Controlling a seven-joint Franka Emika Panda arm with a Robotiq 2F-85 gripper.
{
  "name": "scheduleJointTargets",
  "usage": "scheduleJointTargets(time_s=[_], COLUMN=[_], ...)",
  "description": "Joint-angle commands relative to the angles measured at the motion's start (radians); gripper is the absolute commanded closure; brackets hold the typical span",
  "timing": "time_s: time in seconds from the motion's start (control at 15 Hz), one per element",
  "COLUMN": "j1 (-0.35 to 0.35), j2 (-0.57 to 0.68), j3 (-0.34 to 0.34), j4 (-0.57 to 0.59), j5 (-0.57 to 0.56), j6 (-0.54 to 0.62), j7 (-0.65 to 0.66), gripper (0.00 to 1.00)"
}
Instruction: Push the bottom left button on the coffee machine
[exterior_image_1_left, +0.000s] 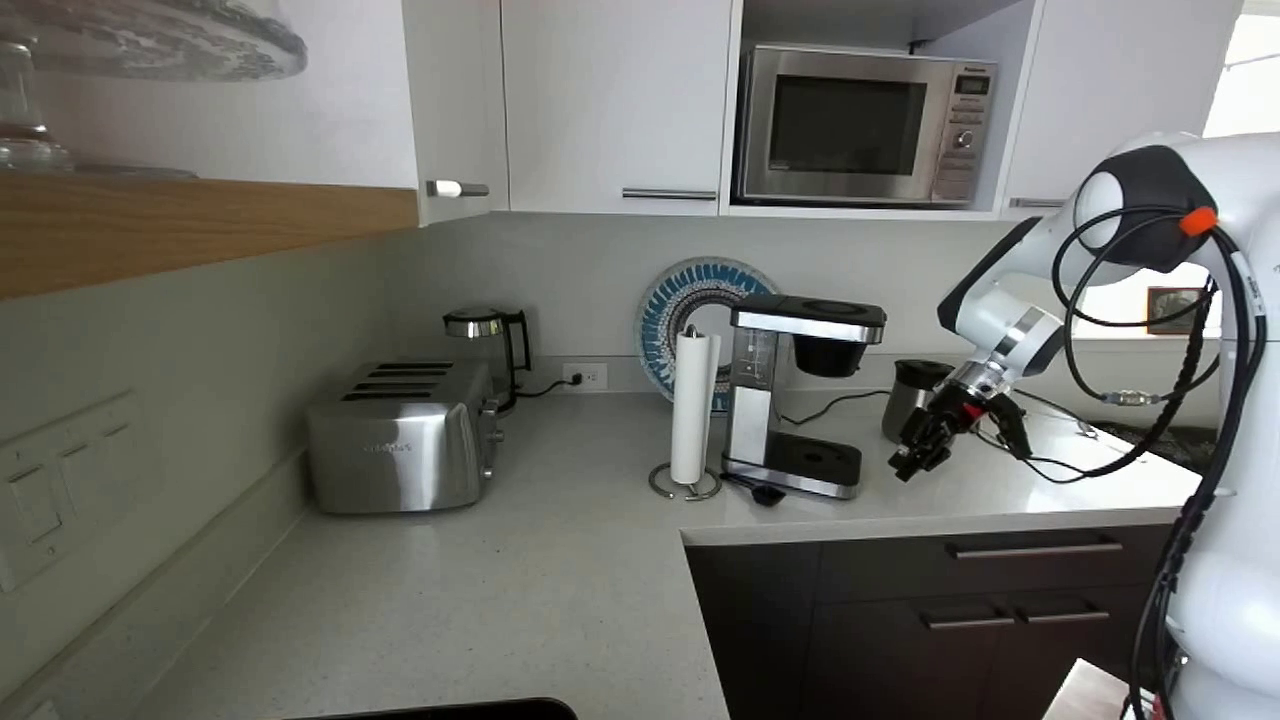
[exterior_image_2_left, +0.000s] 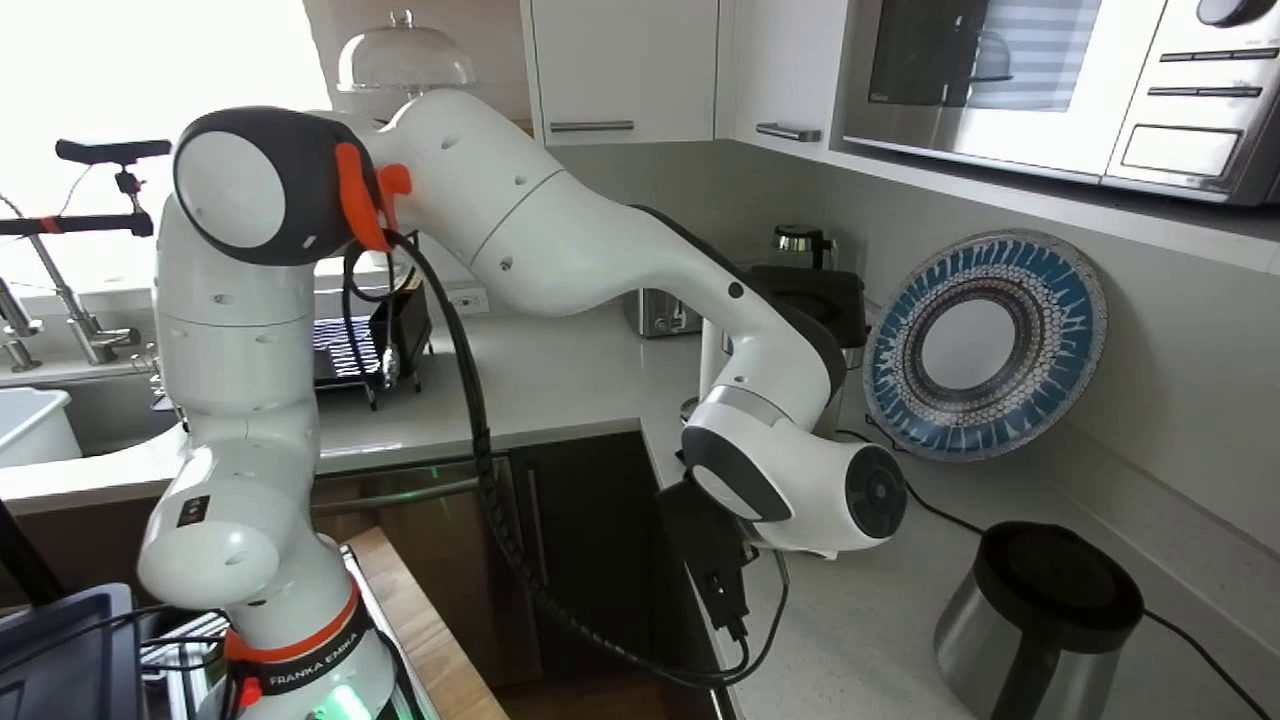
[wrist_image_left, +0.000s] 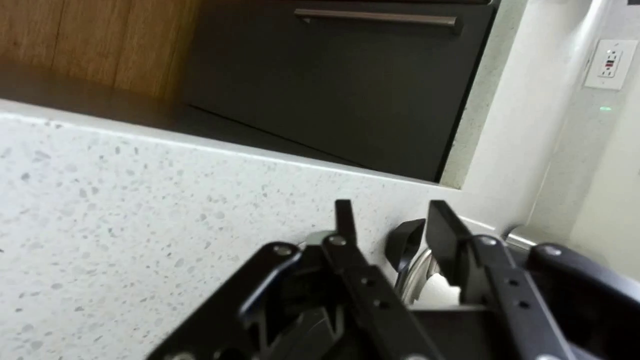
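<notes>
I have my claw (wrist_image_left: 391, 215) hanging over the pale, speckled counter (wrist_image_left: 115, 225), its jaws standing apart. The coffee machine (exterior_image_1_left: 750, 415) stands near the claw but not touching it, and a white paper roll (exterior_image_1_left: 690, 420) is just past that. The dark drawers (exterior_image_1_left: 1000, 580) sit lower than my claw. The silver microwave (exterior_image_1_left: 850, 130) and white cupboards (exterior_image_1_left: 615, 100) are high above it. The shiny toaster (exterior_image_1_left: 395, 450) is well away.

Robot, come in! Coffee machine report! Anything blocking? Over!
Gripper open, empty. Coffee machine on counter, untouched; can't make out button. Paper towel roll on its far side from gripper, probably not blocking.
</notes>
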Motion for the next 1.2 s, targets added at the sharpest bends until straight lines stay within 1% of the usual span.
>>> scheduleJointTargets(time_s=[0.0,0.07,0.13,0.67,0.93,1.13], j1=[-0.060,-0.069,-0.076,-0.098,-0.096,-0.097], j2=[0.075,0.089,0.099,0.154,0.158,0.164], j3=[0.057,0.067,0.077,0.136,0.154,0.160], j4=[0.061,0.073,0.081,0.116,0.116,0.124], j5=[0.032,0.034,0.037,0.062,0.070,0.074], j6=[0.037,0.051,0.064,0.182,0.224,0.240], j7=[-0.010,-0.011,-0.008,0.008,0.020,0.054], gripper=[0.87,0.96,1.00,1.00,1.00,1.00])
